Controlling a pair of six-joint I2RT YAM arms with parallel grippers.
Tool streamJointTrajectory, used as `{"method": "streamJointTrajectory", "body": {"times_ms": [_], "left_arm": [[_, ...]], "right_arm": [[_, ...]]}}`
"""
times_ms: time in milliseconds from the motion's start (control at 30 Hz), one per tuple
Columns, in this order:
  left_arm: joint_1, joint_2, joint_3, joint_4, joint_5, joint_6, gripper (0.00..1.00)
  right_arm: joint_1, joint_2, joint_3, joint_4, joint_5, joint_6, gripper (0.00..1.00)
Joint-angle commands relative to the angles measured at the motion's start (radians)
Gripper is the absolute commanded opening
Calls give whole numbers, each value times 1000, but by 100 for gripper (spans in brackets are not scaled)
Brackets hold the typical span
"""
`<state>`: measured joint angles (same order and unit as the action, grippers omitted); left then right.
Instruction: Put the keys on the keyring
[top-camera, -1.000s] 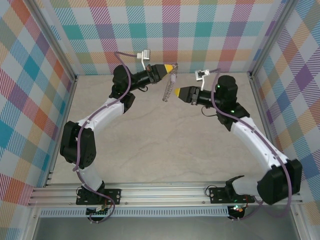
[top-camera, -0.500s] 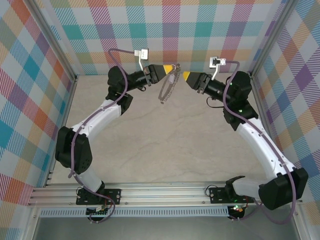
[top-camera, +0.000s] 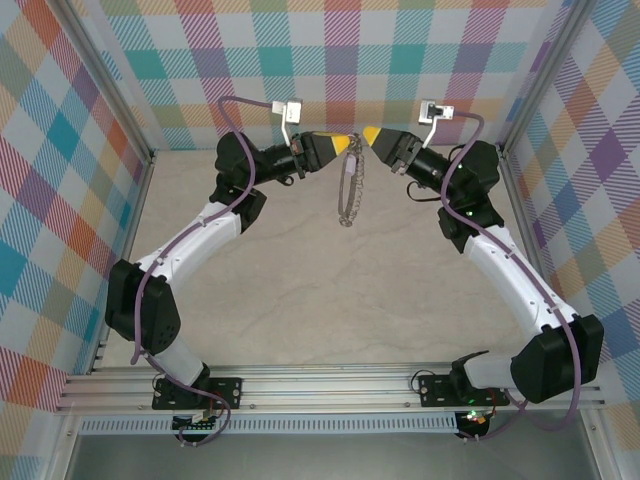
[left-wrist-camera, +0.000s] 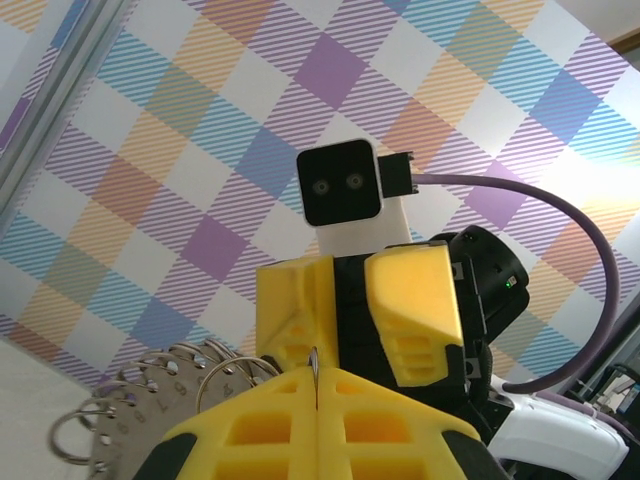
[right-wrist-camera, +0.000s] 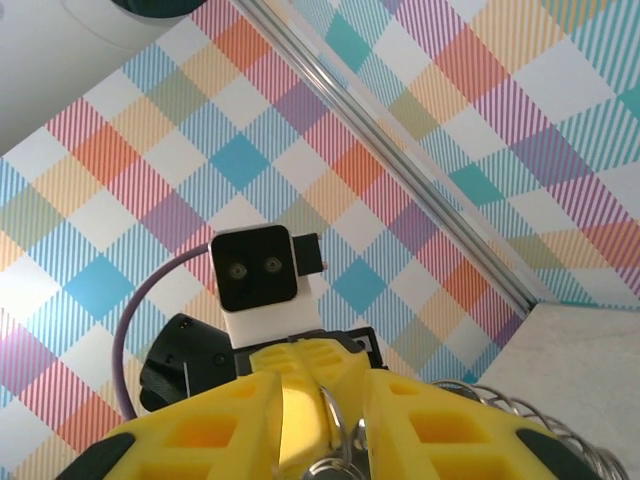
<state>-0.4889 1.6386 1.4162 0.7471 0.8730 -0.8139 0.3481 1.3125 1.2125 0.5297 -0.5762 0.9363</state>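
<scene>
The keyring (top-camera: 349, 190) is hanging in the air from the tips of the left gripper (top-camera: 345, 144), above the table (top-camera: 300, 300). Its long axis is running from those tips down and toward the arm bases, and its top is pointing up into the narrow space beside the left gripper. The left gripper's fingers are pressing tight together on the ring's upper edge; in the left wrist view the scalloped loop (left-wrist-camera: 150, 405) is trailing off below and to the left of them. The right gripper (top-camera: 371, 135) is sitting just beside the left gripper, tip facing tip, so it is the free arm nearest the ring's top. Its jaws are standing narrowly apart with a thin wire of the ring in the gap; whether they are pinching it I cannot tell. The keys are too small to make out.
</scene>
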Motion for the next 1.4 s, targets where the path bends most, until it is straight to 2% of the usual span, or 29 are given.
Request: {"method": "streamJointTrajectory", "body": {"times_ms": [0, 133, 300, 833, 1367], "left_arm": [[-8, -11, 25, 18, -17, 17, 0], [-8, 2, 24, 34, -34, -6, 0], [-8, 15, 32, 60, -34, -33, 0], [-10, 14, 31, 68, -37, -40, 0], [-9, 4, 27, 74, -36, -39, 0]], "right_arm": [[-1, -23, -2, 63, -13, 18, 29], [-2, -11, 2, 64, -25, 24, 30], [0, 11, 12, 69, -35, 32, 35], [39, 54, 32, 58, -47, 22, 33], [38, 20, -13, 18, -12, -8, 30]]}}
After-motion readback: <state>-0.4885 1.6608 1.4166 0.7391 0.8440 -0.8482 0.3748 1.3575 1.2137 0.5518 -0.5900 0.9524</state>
